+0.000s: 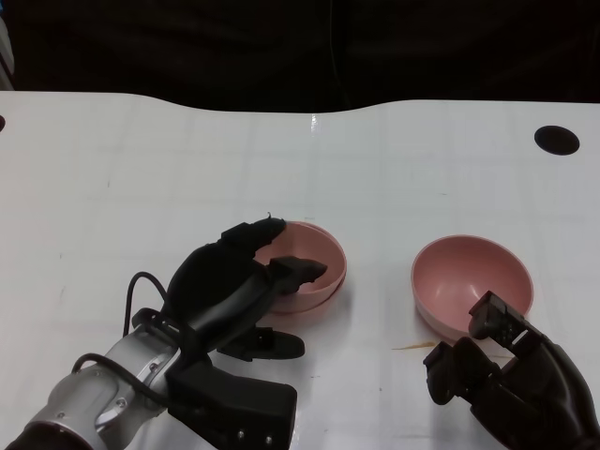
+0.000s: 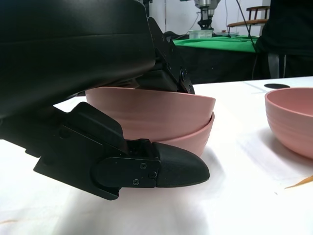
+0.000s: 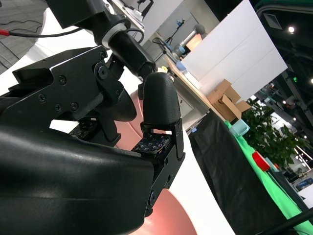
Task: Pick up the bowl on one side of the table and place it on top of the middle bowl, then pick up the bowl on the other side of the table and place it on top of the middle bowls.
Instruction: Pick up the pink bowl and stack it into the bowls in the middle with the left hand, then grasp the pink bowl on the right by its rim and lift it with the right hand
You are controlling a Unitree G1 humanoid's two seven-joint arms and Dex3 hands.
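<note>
Pink stacked bowls (image 2: 151,117) — left robot hand (image 1: 234,291) open at the rim; no writing.

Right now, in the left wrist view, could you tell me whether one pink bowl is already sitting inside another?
Yes, the upper pink bowl is nested inside the lower pink bowl on the table.

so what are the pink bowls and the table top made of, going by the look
The stacked bowls and the lone bowl look like moulded plastic or melamine: even matte pink, smooth thin rims, faint ridges on the lone one's wall; ceramic can't be excluded. The table seems a white laminate or coated board, smooth with a soft sheen and faint marks.
</note>
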